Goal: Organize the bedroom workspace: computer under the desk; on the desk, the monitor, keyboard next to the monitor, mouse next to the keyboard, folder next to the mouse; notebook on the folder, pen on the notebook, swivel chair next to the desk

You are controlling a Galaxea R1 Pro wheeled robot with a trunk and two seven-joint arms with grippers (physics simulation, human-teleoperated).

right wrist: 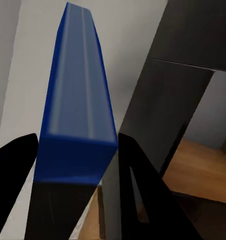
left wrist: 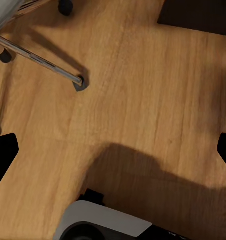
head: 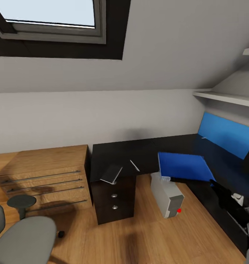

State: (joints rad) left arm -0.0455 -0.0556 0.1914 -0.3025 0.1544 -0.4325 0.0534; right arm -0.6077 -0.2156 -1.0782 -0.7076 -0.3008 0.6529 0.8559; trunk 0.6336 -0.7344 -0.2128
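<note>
right wrist view: right gripper (right wrist: 78,150) pinches flat bright blue folder (head: 183,167) edgewise; tilting, it could slip past glossy black desk (head: 121,154); left claw gapes empty.

One table (head: 113,154) stands against the wall, with one blue folder (head: 183,167), one small grey notebook (head: 111,173) at its front edge and one pen (head: 134,165) on it. Three round silver knobs (head: 114,195) show on its drawer unit. There are one computer (head: 168,195), one oak chest (head: 43,176), one swivel chair (head: 23,238) and two wall shelves (head: 227,97).
</note>
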